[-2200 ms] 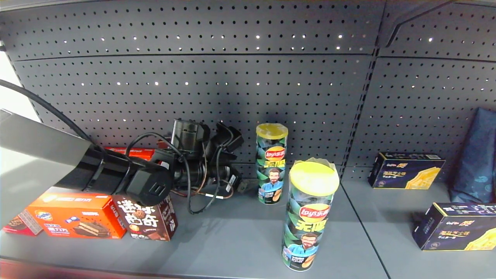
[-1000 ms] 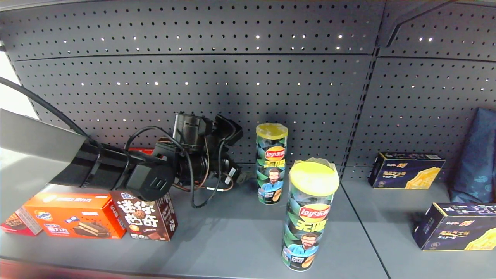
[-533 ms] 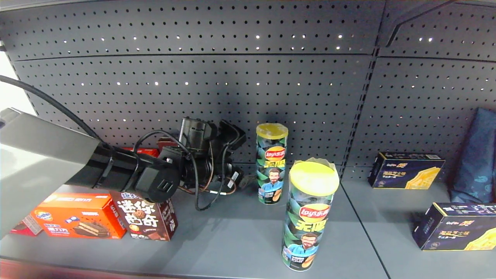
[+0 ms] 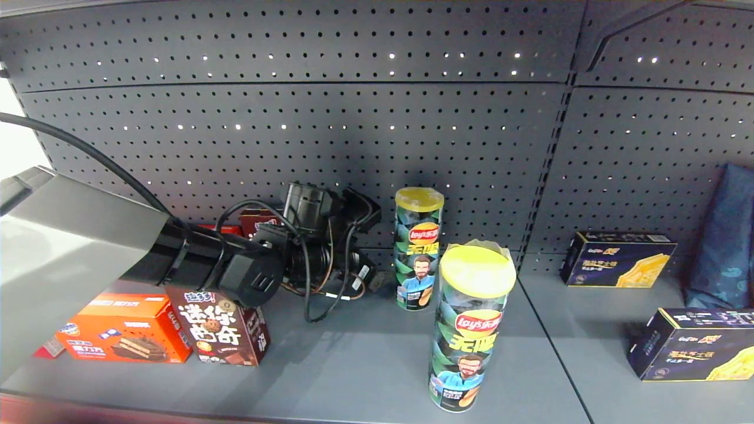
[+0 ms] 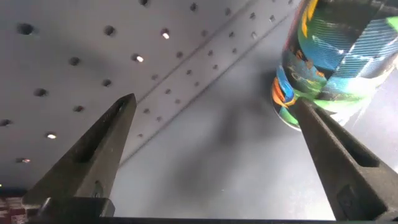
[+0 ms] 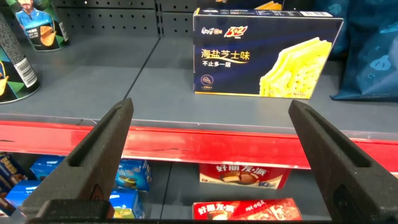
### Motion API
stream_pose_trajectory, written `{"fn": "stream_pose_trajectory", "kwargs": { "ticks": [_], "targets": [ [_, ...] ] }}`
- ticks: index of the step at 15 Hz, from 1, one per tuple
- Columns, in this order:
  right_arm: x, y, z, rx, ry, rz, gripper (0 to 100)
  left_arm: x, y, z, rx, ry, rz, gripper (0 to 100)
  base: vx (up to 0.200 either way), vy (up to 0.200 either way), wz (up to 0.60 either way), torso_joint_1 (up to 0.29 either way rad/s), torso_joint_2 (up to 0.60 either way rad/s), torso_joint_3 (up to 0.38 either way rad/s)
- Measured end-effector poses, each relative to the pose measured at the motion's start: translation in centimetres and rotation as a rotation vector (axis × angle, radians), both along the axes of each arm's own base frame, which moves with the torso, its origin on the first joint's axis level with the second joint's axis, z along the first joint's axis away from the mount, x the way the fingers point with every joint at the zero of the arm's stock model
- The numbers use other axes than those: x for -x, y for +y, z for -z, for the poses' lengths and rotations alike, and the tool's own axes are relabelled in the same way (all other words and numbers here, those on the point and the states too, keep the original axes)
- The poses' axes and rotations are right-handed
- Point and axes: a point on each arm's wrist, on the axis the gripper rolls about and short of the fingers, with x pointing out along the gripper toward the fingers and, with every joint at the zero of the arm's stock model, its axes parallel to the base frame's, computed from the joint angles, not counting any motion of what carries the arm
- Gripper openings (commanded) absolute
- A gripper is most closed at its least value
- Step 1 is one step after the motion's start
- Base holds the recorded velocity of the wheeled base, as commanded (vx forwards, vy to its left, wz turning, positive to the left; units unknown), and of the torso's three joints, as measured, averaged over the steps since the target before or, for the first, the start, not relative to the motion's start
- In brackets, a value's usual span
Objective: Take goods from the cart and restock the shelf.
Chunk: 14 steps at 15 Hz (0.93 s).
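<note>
Two tall chips cans with yellow lids stand on the grey shelf (image 4: 353, 365): a rear can (image 4: 419, 247) by the pegboard and a front can (image 4: 471, 327) near the edge. My left gripper (image 4: 370, 275) reaches in low over the shelf, just left of the rear can. In the left wrist view the left gripper (image 5: 214, 102) is open and empty, with the rear can (image 5: 336, 56) against one fingertip (image 5: 305, 115). My right gripper (image 6: 211, 104) is open and empty in front of the shelf's red edge strip (image 6: 205, 146), facing a dark blue cracker box (image 6: 267, 53).
An orange box (image 4: 121, 327) and a brown cookie box (image 4: 221, 330) lie under the left arm. Two dark blue boxes (image 4: 618, 259) (image 4: 695, 344) and a blue bag (image 4: 724, 235) fill the right bay. Stocked goods (image 6: 242, 174) sit on the lower shelf.
My left arm has slid to the right along the pegboard toward the rear can. The rear can has shifted slightly to the right. The front can has stayed put.
</note>
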Motion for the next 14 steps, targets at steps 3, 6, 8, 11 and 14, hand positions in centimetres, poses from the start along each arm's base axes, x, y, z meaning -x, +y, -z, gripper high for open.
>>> {"fn": "stream_pose_trajectory", "kwargs": {
  "ticks": [3, 6, 8, 11, 14],
  "targets": [
    [0.0, 0.0, 0.0, 0.0, 0.0, 0.0, 100, 0.0, -0.2, -0.2, 0.004, -0.009, 0.003, 100, 0.0, 0.0, 0.0, 0.0, 0.0, 0.0],
    [0.0, 0.0, 0.0, 0.0, 0.0, 0.0, 100, 0.4, 0.2, -2.0, 0.019, -0.048, -0.007, 100, 0.0, 0.0, 0.0, 0.0, 0.0, 0.0],
    [0.0, 0.0, 0.0, 0.0, 0.0, 0.0, 100, 1.2, 0.7, -3.6, 0.03, -0.07, -0.013, 100, 0.0, 0.0, 0.0, 0.0, 0.0, 0.0],
    [0.0, 0.0, 0.0, 0.0, 0.0, 0.0, 100, 3.0, 1.8, -6.9, 0.039, -0.106, -0.029, 100, 0.0, 0.0, 0.0, 0.0, 0.0, 0.0],
    [0.0, 0.0, 0.0, 0.0, 0.0, 0.0, 100, 5.7, 3.4, -10.5, 0.06, -0.153, -0.047, 100, 0.0, 0.0, 0.0, 0.0, 0.0, 0.0]
  ]
}}
